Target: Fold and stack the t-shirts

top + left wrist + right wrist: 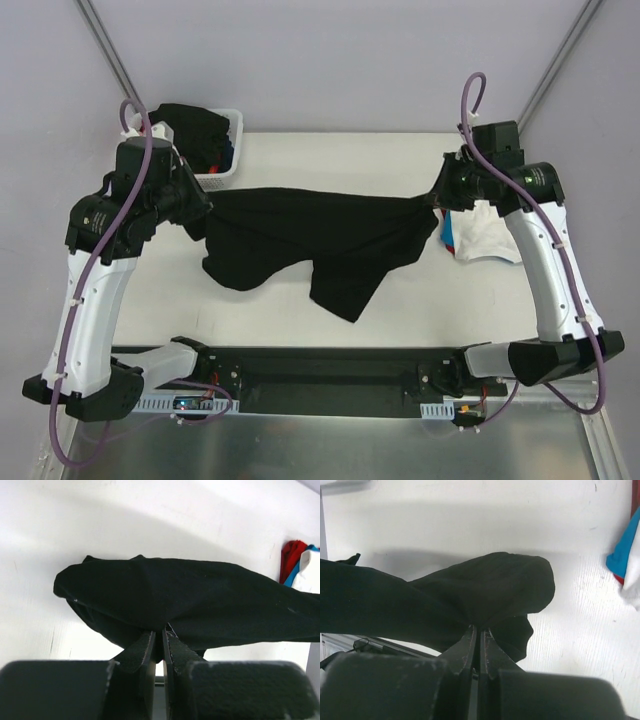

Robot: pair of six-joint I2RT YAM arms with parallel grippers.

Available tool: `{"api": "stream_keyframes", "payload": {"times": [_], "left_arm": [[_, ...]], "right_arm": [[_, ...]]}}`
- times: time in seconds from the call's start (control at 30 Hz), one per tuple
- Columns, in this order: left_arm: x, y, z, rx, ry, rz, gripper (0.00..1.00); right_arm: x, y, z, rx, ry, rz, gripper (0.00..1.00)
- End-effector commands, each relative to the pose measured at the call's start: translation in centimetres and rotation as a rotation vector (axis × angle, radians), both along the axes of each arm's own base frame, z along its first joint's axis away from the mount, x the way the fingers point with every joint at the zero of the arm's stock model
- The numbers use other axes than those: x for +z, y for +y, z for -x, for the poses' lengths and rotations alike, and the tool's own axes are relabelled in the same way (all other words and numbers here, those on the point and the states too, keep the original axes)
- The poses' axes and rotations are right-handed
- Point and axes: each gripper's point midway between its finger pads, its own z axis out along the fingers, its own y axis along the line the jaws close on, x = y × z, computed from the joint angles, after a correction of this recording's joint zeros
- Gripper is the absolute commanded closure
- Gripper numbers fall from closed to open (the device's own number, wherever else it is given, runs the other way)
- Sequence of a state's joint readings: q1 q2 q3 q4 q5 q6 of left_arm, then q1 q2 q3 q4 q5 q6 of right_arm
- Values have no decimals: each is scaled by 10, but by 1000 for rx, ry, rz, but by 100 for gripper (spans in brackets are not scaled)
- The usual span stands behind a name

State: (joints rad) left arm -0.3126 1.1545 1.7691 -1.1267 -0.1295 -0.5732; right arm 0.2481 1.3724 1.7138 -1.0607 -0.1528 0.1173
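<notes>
As left pincer and right pincer clamp the black t-shirt, basket and stack flank it.

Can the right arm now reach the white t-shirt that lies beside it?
Probably not yet. The white t-shirt lies close beside the right arm, uncovered, but its jaws are shut on the black t-shirt, stretched across to the left arm. It must let go first.

Bright, even light falls from above. The black t-shirt throws a soft shadow on the table beside it. In the wrist views the foreground below the shirt is blurred.
</notes>
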Motion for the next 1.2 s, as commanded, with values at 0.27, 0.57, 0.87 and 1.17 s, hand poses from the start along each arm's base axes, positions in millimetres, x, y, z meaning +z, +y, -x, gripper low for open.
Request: {"api": "stream_keyframes", "payload": {"times": [0.27, 0.57, 0.87, 1.17], "left_arm": [[-27, -3, 37, -31, 70, 65, 93], [-44, -7, 67, -79, 125, 102, 93], [-73, -1, 77, -34, 224, 90, 92], [-109, -4, 3, 0, 232, -26, 92]], "right_arm": [[-16, -22, 64, -44, 60, 26, 99], [-21, -32, 99, -37, 92, 45, 99], [-53, -34, 108, -14, 187, 79, 99], [-94, -17, 46, 38, 220, 101, 99]]}}
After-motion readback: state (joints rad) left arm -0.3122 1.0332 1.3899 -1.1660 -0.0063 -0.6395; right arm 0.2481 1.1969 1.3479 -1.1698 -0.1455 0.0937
